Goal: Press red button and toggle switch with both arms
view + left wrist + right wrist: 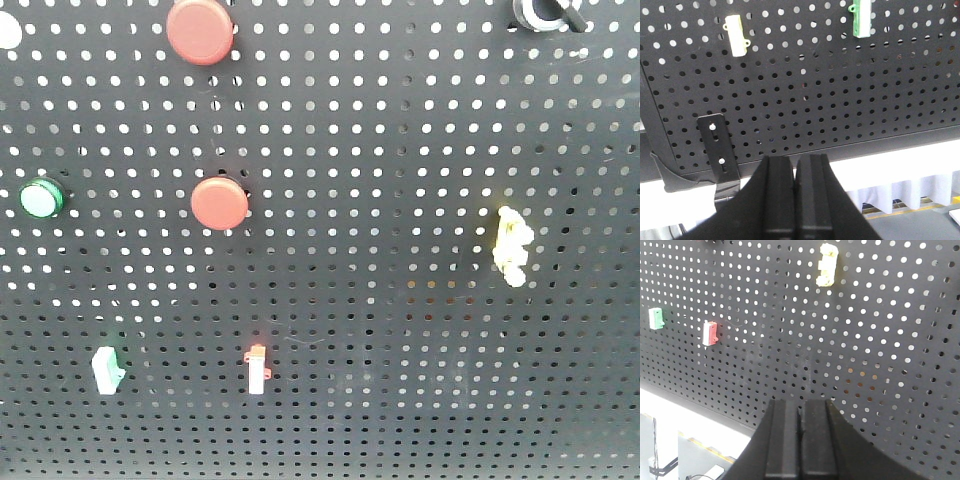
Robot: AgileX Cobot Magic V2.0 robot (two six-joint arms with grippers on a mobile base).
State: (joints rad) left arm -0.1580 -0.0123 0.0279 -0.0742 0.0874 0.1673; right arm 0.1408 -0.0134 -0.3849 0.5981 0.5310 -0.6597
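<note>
Two red round buttons sit on the black pegboard (pixel 400 150): one at the top (pixel 201 31), one at mid-left (pixel 219 203). A yellow toggle switch (pixel 511 246) is on the right; it also shows in the right wrist view (pixel 826 265). A red-and-white switch (pixel 257 369) and a green-and-white switch (pixel 107 368) are low on the board. Neither gripper shows in the front view. My left gripper (pixel 795 162) is shut and empty below the board's bottom edge. My right gripper (pixel 801 405) is shut and empty, in front of the lower board.
A green round button (pixel 41 199) sits at the far left. A black knob (pixel 540 12) is at the top right. A black bracket (pixel 719 147) holds the board's lower edge. A cream switch (pixel 736 35) and green switch (pixel 861 19) show in the left wrist view.
</note>
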